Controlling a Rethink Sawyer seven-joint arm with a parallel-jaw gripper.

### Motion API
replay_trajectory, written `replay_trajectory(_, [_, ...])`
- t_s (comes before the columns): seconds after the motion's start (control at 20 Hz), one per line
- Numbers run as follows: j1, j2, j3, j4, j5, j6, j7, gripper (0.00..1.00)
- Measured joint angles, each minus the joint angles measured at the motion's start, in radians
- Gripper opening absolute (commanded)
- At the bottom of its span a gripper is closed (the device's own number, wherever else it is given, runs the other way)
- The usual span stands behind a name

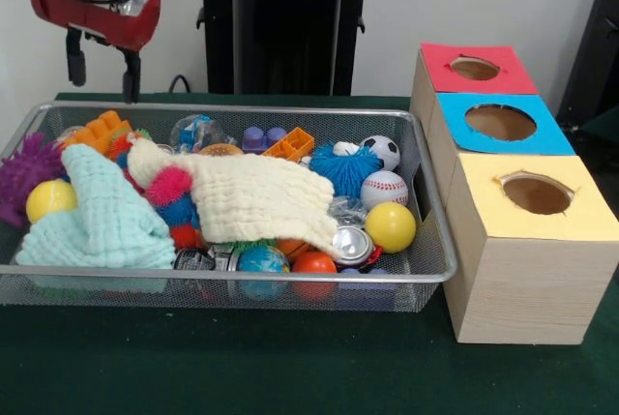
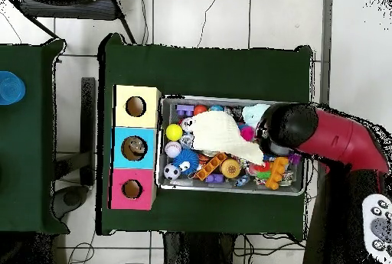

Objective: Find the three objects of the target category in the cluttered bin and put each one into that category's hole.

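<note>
- Front view: the gripper is hanging above the far left corner of the bin, its two dark fingers standing apart with nothing between them.
- The wire-mesh bin is sitting on the green tabletop, packed with clutter.
- A cream cloth is lying across the middle of the pile, and a mint cloth is draping over the left side.
- One clear bottle with a bluish label is peeking out at the far side, just beside the orange toy.
- A yellow ball, a baseball and a small soccer ball are crowding the right end, a shiny can near them.
- Three boxes are standing right of the bin: a red-topped box, a blue-topped box and a yellow-topped box, each showing a round hole.
- Overhead view: the red arm is reaching in from the right, its black wrist covering the bin's right part, so the fingers are hidden here.
- The cream cloth is spreading over the middle, and the boxes are lining the bin's left edge.
</note>
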Motion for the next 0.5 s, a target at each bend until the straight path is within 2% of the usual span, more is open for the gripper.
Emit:
replay_trajectory(0.05, [-0.009,-0.013,0.007,0.034,0.034,-0.02,0.0,1.0])
replay_trajectory(0.5, [-0.012,-0.065,0.036,0.194,0.178,-0.166,0.0,1.0])
